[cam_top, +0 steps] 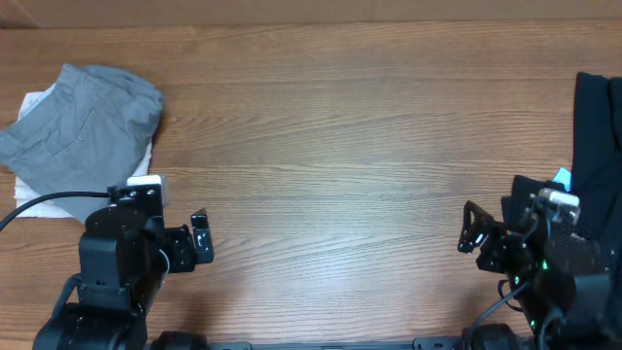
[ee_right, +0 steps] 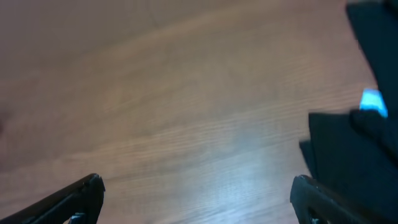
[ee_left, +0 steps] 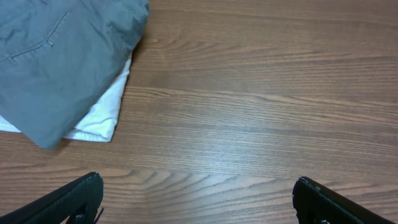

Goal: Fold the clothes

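Nearest, the left jaws on the left arm [cam_top: 121,243] stand wide apart over the surface [cam_top: 330,146], holding nothing. The right jaws on the right arm [cam_top: 544,243] are apart and empty too. Farther off, up and to the left of the left jaws, the grey shorts [cam_top: 87,131] lie on a white folded garment [ee_left: 99,121], their long axis slanting across that corner. The left arm is far nearer. A black cloth [cam_top: 598,117] lies by the right arm.
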Controlling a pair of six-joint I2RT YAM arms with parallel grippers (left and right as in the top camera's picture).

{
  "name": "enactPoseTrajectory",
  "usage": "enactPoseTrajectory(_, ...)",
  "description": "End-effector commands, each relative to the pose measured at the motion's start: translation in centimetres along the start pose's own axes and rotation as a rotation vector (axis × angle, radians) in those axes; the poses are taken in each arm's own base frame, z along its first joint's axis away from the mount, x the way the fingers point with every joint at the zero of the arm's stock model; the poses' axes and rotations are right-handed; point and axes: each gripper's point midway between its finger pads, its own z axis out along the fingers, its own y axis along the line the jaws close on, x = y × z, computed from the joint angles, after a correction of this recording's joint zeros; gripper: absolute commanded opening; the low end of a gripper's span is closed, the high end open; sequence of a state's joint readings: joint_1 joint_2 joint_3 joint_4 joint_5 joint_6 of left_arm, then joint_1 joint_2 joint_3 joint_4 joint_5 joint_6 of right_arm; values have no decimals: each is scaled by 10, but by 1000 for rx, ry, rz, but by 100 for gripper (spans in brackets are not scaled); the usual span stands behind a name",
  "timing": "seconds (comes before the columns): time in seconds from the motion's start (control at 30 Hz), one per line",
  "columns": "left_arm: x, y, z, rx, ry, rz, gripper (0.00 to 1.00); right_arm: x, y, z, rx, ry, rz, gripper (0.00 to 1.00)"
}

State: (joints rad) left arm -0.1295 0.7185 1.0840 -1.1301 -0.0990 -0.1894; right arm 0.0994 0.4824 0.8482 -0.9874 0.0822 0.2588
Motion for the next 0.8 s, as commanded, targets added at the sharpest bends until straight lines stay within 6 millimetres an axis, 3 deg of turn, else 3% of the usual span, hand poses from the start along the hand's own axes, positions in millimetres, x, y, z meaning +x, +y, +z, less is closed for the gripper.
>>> enactPoseTrajectory(0.0, 2, 2, 2, -11, 7, -13, 100, 12, -6, 3, -13, -67, -43, 100)
enactPoseTrajectory(0.23, 2, 2, 2, -11, 7, -13, 100, 30, -2, 33, -138, -250, -25, 100)
enactPoseTrajectory(0.63, 2, 2, 2, -11, 7, -13, 100, 16, 4, 60, -253, -626, -57, 100)
enactPoseTrajectory(0.77, 2, 2, 3, -12, 7, -13, 100, 19, 1, 64, -225, -624, -86, 100)
